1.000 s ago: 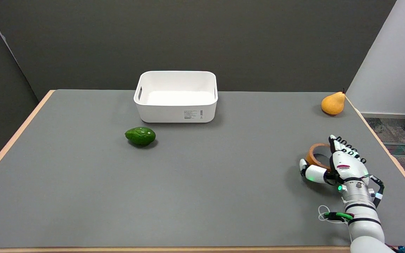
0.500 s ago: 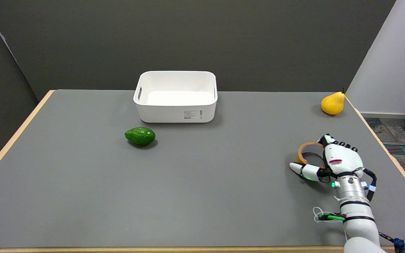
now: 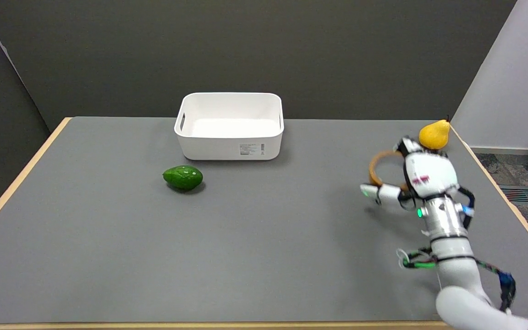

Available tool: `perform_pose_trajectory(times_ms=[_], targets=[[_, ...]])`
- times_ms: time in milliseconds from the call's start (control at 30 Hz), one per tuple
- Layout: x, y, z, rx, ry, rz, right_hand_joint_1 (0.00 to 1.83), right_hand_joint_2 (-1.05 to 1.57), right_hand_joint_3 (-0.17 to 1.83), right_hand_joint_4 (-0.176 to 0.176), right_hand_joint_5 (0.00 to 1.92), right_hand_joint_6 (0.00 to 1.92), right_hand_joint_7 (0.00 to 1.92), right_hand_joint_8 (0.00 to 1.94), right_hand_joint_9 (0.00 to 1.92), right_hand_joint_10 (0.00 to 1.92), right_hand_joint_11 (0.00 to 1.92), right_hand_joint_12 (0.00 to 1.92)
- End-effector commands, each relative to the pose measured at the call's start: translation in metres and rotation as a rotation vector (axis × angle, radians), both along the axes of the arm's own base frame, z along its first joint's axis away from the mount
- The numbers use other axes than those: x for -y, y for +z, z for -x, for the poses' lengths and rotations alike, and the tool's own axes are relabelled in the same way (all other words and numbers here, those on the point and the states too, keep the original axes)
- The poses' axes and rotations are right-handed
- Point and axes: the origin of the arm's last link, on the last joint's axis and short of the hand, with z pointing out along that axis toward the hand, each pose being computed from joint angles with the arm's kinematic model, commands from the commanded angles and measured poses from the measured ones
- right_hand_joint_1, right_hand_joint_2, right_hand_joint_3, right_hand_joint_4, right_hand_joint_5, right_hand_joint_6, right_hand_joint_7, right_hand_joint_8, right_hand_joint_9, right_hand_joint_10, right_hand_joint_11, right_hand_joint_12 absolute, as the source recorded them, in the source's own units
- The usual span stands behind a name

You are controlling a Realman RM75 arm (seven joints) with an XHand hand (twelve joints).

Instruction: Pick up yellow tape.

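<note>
The yellow tape [image 3: 376,166], a brownish-yellow ring, hangs in the air at the right of the head view, standing on edge with its hole facing the camera. My right hand [image 3: 417,176] grips it from the right, its thumb stretched under the ring's lower left. The hand covers the ring's right part. A shadow lies on the grey table [image 3: 264,238] below the hand and the tape.
A white bin [image 3: 230,126] stands at the back centre. A green avocado [image 3: 183,177] lies left of centre. A yellow pear [image 3: 434,134] sits at the far right edge, just behind the hand. The table's right edge runs close to the arm.
The right hand closed on the tape, then rose and moved away from the near edge with it. The tape has left the table.
</note>
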Motion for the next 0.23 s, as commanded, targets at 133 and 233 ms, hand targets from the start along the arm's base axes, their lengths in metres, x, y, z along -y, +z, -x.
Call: perform_pose_trajectory(times_ms=[133, 233], targets=[[0.166, -0.044, -0.128, -0.175, 0.335, -0.336, 1.18, 1.16, 0.28, -0.176, 0.51, 1.52, 0.82, 1.49, 0.85, 1.51, 0.99, 1.92], [0.193, -0.059, -0.12, -0.128, 0.286, -0.365, 1.18, 1.16, 0.27, -0.176, 0.51, 1.52, 0.83, 1.48, 0.85, 1.51, 0.99, 1.92]])
